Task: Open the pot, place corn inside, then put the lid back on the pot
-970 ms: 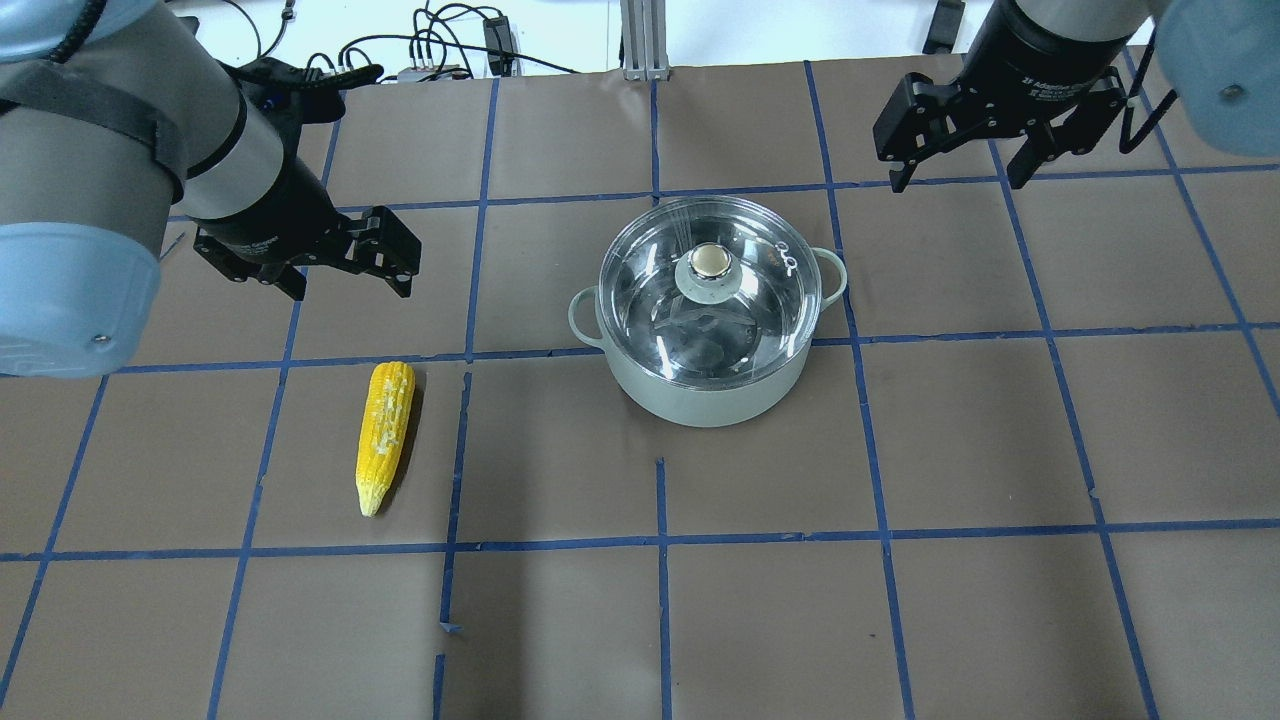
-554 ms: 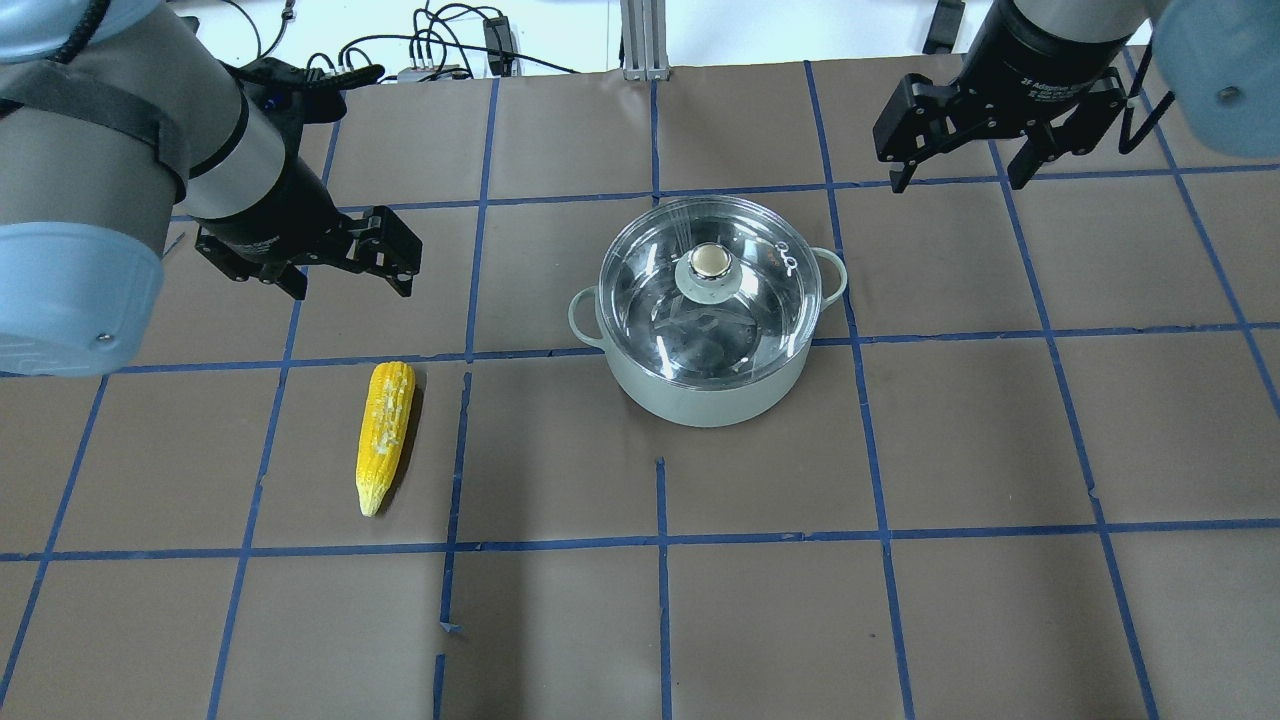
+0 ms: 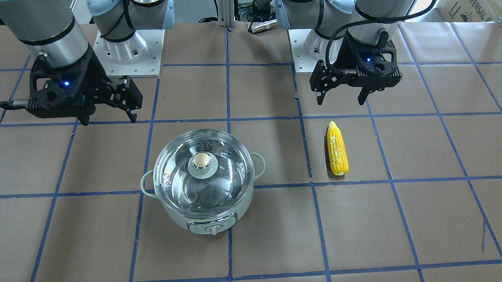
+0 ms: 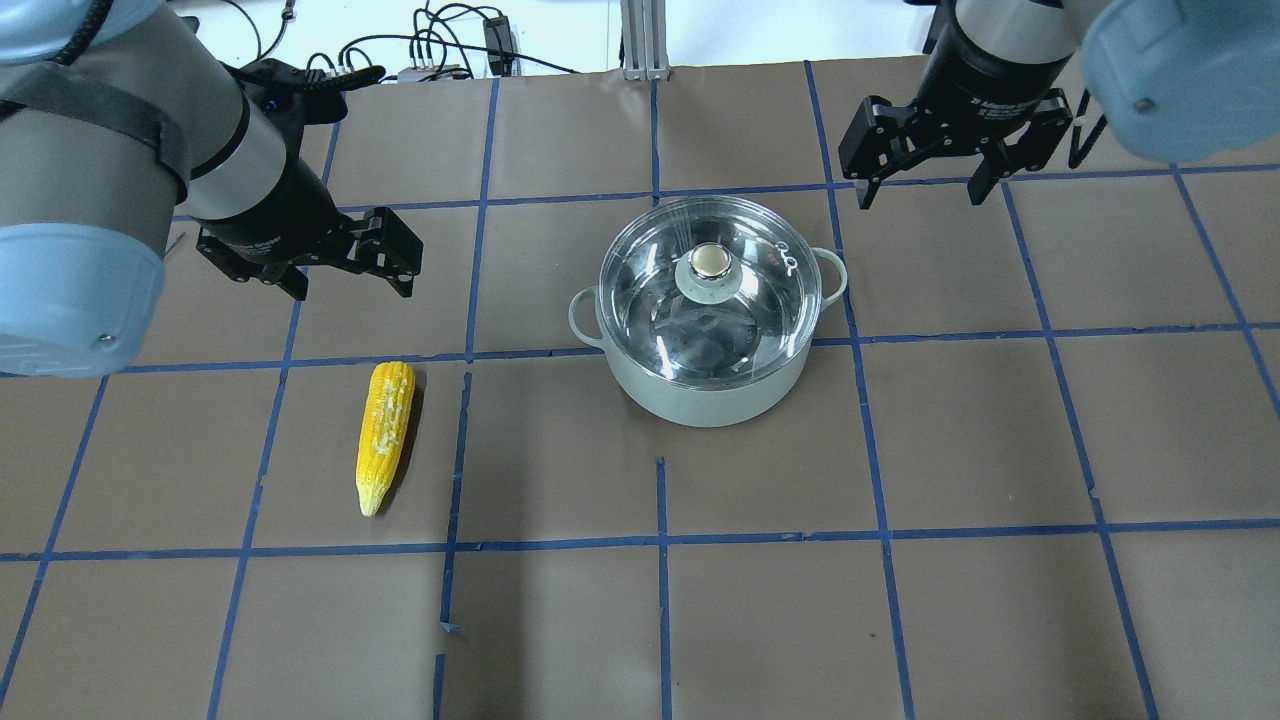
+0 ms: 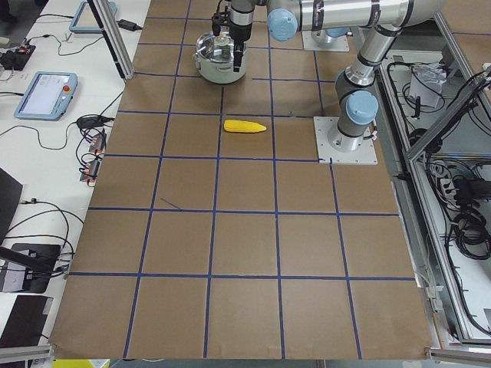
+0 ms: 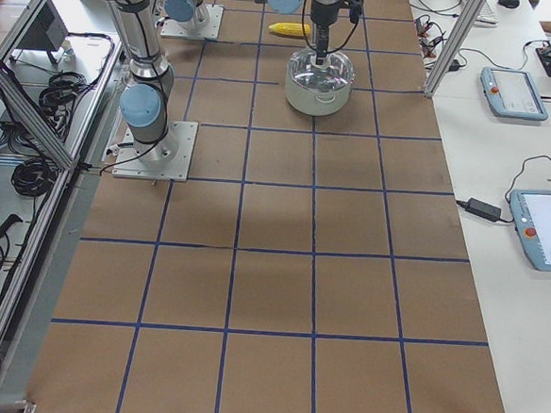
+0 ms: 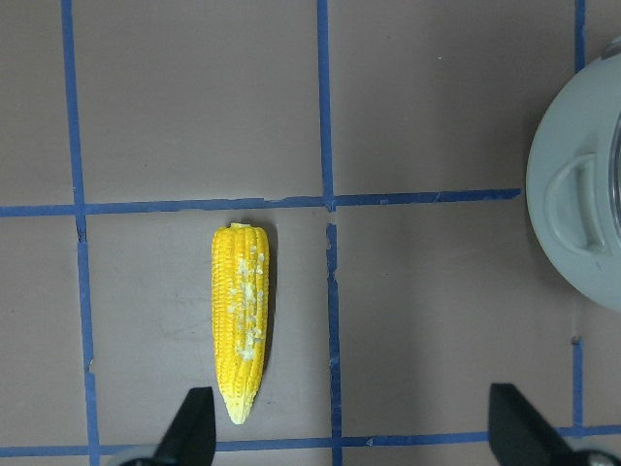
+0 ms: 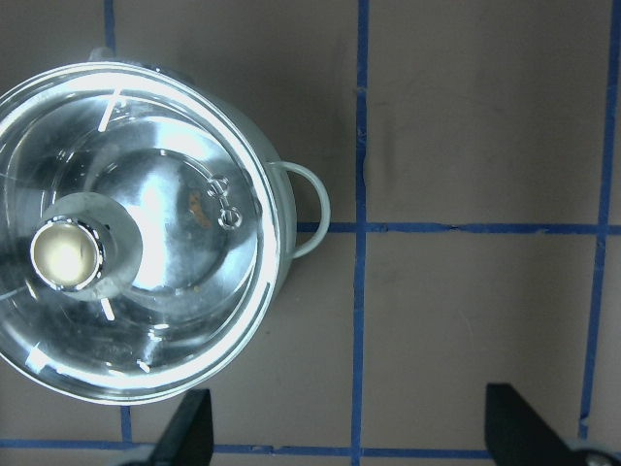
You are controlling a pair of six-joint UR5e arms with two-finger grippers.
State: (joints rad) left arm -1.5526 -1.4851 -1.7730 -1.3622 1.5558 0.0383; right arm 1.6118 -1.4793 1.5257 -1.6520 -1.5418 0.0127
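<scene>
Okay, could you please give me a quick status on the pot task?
Both open, empty: left gripper hovering near corn, right gripper near pot. Lid seated on pot; corn flat on table. Nothing seen blocking either.

Pot (image 4: 700, 400): pale mint shell, smooth, satin, low sheen; inside polished steel, mirror-bright.
Lid (image 4: 770, 310): clear glass, glossy, streaked with white reflections.
Knob (image 4: 711, 259): gold-tan, shiny, metallic look; base under it matt grey-green.
Corn (image 4: 385, 430): yellow, bumpy kernel rows, pale rough patches, dull plastic look.
Table cover (image 4: 1000, 620): brown paper, matt, faint creases.
Tape (image 4: 770, 538): blue, matt, edges frayed in places.
Left gripper (image 4: 350, 288), right gripper (image 4: 918, 198): black, matt, plastic-looking.
Arms (image 4: 235, 150): silver brushed metal; pale blue smooth caps.
</scene>
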